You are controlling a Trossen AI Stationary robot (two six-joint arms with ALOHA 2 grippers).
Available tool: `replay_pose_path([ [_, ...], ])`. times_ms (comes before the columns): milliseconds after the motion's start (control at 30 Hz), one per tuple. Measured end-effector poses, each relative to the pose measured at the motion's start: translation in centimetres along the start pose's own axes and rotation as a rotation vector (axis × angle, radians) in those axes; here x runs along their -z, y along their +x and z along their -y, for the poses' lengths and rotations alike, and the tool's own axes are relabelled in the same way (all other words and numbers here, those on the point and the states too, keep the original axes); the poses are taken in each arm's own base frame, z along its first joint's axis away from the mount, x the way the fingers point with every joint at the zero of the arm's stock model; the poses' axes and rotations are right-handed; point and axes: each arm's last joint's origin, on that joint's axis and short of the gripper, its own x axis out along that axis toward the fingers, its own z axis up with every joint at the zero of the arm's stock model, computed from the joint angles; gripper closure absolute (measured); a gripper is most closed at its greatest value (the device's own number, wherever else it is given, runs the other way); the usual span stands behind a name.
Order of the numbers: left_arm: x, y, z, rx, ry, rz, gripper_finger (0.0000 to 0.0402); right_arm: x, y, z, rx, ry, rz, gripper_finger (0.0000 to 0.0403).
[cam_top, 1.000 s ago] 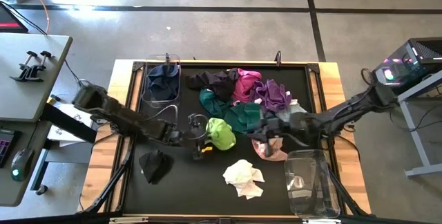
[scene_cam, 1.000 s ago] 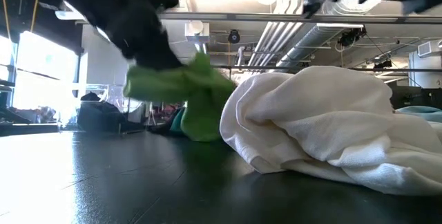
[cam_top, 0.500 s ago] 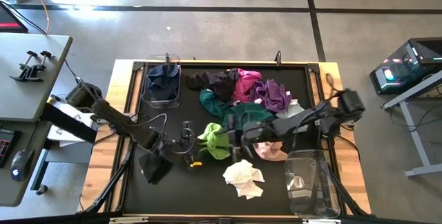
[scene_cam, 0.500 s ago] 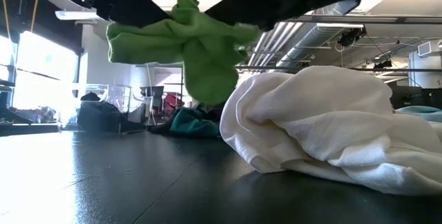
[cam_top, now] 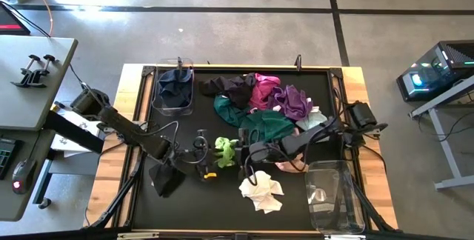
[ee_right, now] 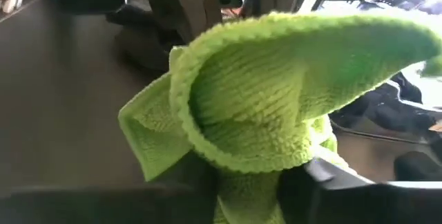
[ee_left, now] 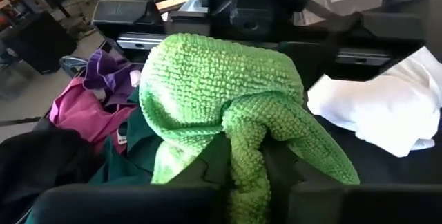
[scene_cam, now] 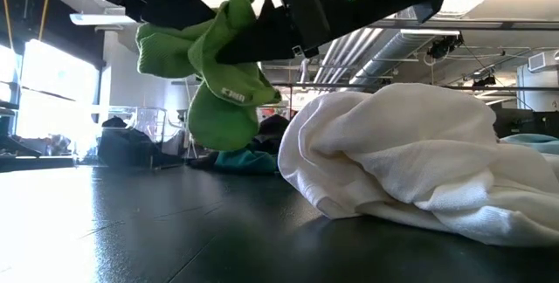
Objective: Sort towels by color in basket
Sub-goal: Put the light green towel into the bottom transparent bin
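Observation:
A lime green towel (cam_top: pixel 224 152) hangs bunched above the middle of the black table, held from both sides. My left gripper (cam_top: pixel 213 157) reaches it from the table's left and is shut on it. My right gripper (cam_top: pixel 239 152) reaches it from the right and is also shut on it. A white towel (cam_top: pixel 261 191) lies crumpled near the front edge, and a black towel (cam_top: pixel 164 178) lies at the near left. A pile of black, magenta, purple, teal and pink towels (cam_top: pixel 259 107) lies along the far side. My left gripper pinches a gathered fold (ee_left: pixel 243 156) of the lime towel between its two fingers. It comes nearly level from the table's left. The towel bulges out beyond the fingertips and hangs clear of the table (scene_cam: pixel 223 117). My right gripper pinches the towel's opposite bunched side (ee_right: pixel 250 174) between its two fingers, slanting slightly down from the table's right. Several layers fold over above the fingers. The cloth sags slack between the two grippers, off the table.
A clear bin (cam_top: pixel 175 88) holding navy cloth stands at the far left corner. A second clear bin (cam_top: pixel 333 194) stands at the near right. Bare black table (cam_top: pixel 200 203) lies in front of the grippers, between the black and white towels.
My right gripper has swung from the pile at the right toward the table's left and taken hold of the lime towel. My left gripper has raised the towel, which touched the table before, so that it hangs clear and more tightly bunched.

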Motion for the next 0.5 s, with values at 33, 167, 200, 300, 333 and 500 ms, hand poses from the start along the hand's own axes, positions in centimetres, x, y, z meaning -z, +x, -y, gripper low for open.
replay_pose_path([
  [33, 0.0, 0.0, 0.0, 0.000, -0.001, 0.001, 0.0341, 0.0, -0.2, -0.1, 0.011, 0.001, -0.022, 0.0343],
  [167, -0.1, -0.1, 0.0, 0.007, 0.054, -0.006, 0.0282, -0.2, -2.4, -0.6, 0.113, -0.011, -0.159, 0.0368],
  [200, 0.1, -0.2, -0.1, 0.002, 0.088, -0.021, 0.0269, -0.6, -3.4, -0.8, 0.154, -0.007, -0.178, 0.0368],
  [300, 0.2, -0.7, -0.8, -0.078, 0.159, -0.056, 0.0240, -2.6, -7.5, -1.6, 0.245, 0.011, -0.205, 0.0364],
  [333, 0.1, -1.0, -1.1, -0.116, 0.175, -0.065, 0.0235, -3.3, -8.9, -1.8, 0.258, 0.023, -0.214, 0.0362],
  [500, -0.1, -1.9, -2.1, -0.244, 0.202, -0.082, 0.0228, -7.1, -16.5, -2.2, 0.144, 0.238, -0.341, 0.0366],
])
